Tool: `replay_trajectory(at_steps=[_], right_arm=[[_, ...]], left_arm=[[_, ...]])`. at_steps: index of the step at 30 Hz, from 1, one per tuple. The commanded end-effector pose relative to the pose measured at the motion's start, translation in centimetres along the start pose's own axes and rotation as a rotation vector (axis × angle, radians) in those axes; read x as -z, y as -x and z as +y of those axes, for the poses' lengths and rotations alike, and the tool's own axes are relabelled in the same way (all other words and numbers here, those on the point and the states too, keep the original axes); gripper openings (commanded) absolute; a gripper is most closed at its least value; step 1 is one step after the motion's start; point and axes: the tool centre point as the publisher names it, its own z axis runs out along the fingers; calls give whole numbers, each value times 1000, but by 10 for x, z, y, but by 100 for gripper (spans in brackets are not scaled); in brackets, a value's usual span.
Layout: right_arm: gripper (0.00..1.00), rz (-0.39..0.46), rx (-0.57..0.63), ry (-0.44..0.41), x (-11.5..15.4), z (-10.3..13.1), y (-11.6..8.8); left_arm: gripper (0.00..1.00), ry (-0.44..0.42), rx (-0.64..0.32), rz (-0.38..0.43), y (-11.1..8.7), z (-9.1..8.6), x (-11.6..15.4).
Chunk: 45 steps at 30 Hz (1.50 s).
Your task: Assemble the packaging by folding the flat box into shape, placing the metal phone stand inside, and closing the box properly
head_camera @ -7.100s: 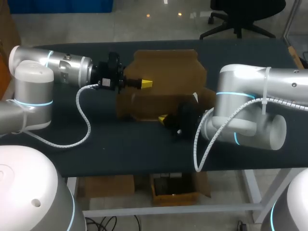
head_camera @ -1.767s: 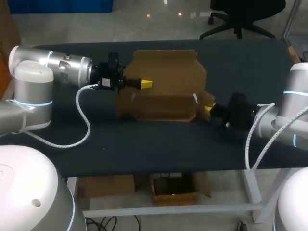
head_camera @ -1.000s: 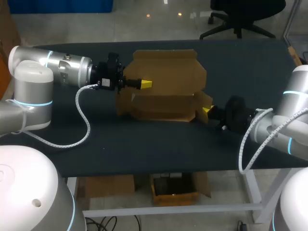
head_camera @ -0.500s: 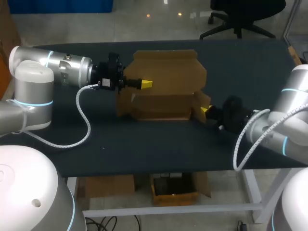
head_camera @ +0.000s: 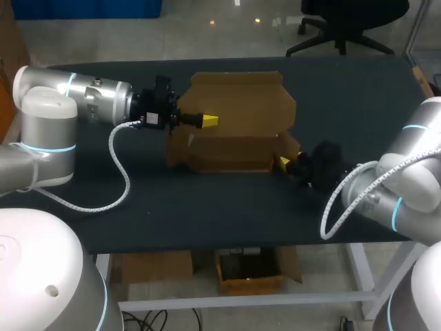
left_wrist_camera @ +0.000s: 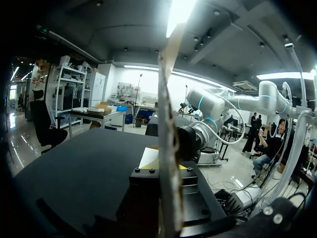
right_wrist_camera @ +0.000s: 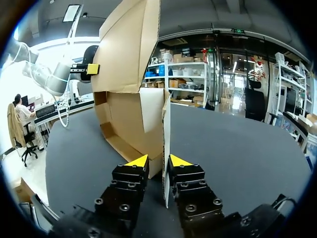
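Cardboard box (head_camera: 234,131) sits half-formed at the middle of the table (head_camera: 207,207), its upright lid pinched at the edge by the left gripper (head_camera: 209,121). At its right end the right gripper (right_wrist_camera: 157,160) stands narrowly parted around the side flap, which touches only one finger.

Brown cardboard box (head_camera: 231,148) partly folded on dark table (head_camera: 207,207); lid flap (head_camera: 238,100) upright; 2 side flaps (head_camera: 288,145) ajar

Box (head_camera: 234,124): sat mid-desk (head_camera: 207,207), its back panel (head_camera: 238,96) standing upright behind the tray.
Left tool (head_camera: 209,121): in from the left, up at that panel.
Right tool (right_wrist_camera: 158,160): at the right end, side flap (right_wrist_camera: 166,144) between its fingers.
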Motion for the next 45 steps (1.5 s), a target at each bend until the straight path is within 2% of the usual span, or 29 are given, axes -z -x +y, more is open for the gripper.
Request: replay_trajectory(at_steps=[1, 10, 17, 28, 37, 45], right_arm=[[25, -103, -5, 7, -5, -2, -8], [24, -130, -23, 2, -9, -1, -21], [27, -172, -51, -4, -6, -2, -31], [34, -181, -75, 11, -1, -4, -44], [39, -196, -102, -1, 11, -12, -54], [39, -198, -117, -8, 32, -23, -63]], left_arm=[[0, -1, -1, 2, 1, 4, -2], [0, -1, -1, 2, 1, 4, -2], [0, -1, -1, 2, 1, 4, -2], [0, -1, -1, 2, 1, 4, -2], [0, -1, -1, 2, 1, 4, -2], [0, -1, -1, 2, 1, 4, -2]])
